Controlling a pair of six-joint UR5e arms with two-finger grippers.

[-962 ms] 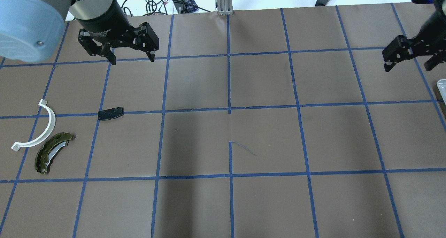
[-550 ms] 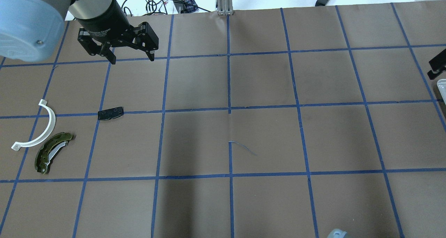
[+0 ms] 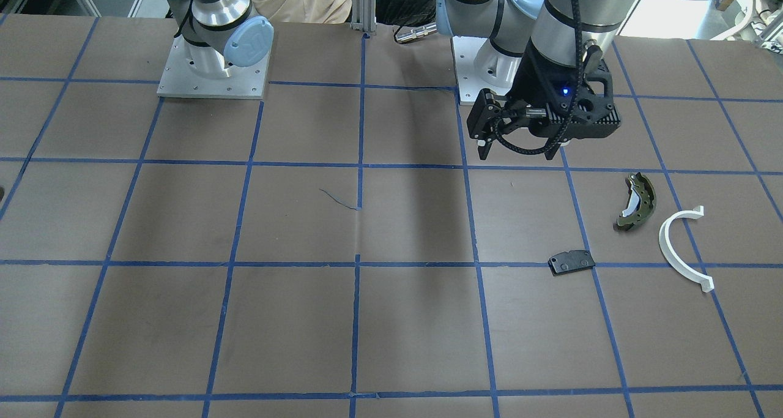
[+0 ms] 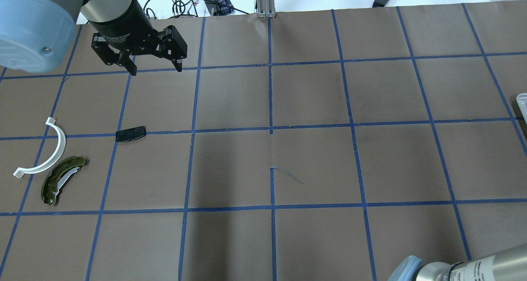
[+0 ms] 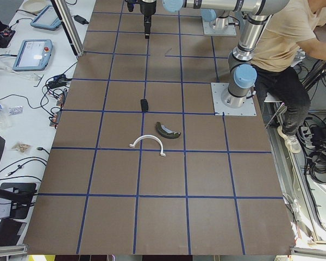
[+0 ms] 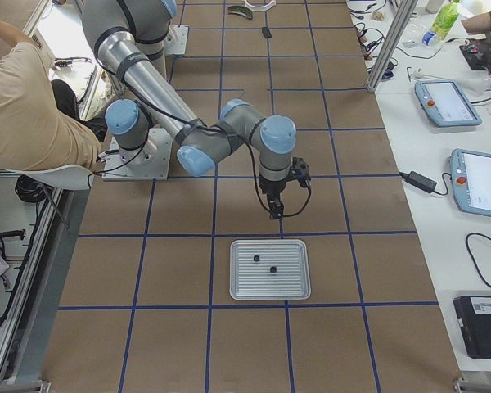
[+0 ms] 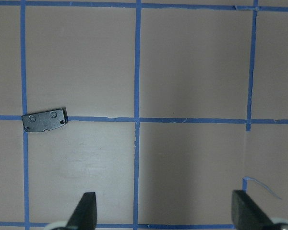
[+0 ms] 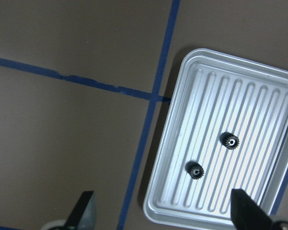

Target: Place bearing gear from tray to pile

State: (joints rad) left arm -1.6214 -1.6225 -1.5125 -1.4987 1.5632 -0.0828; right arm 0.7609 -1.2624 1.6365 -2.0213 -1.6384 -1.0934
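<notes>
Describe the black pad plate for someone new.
On the brown gridded table, look at the robot's left half. The pad plate lies on a blue tape line, apart from the white half-ring and olive brake shoe; only it is flat, black, rectangular.

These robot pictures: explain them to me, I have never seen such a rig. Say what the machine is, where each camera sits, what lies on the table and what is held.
This is a robot with a left arm and a right arm at a taped table. Each ends in a two-finger gripper. One picture looks over the robot's shoulders, one faces it, two look along the table from its ends, and two come from cameras on the wrists, looking down past the fingers. The left gripper hangs open and empty. Near it lie a pad plate, a white half-ring and a green brake shoe. The right gripper, also open and empty, hangs beside a metal tray that holds two small gears. Nothing is held.
</notes>
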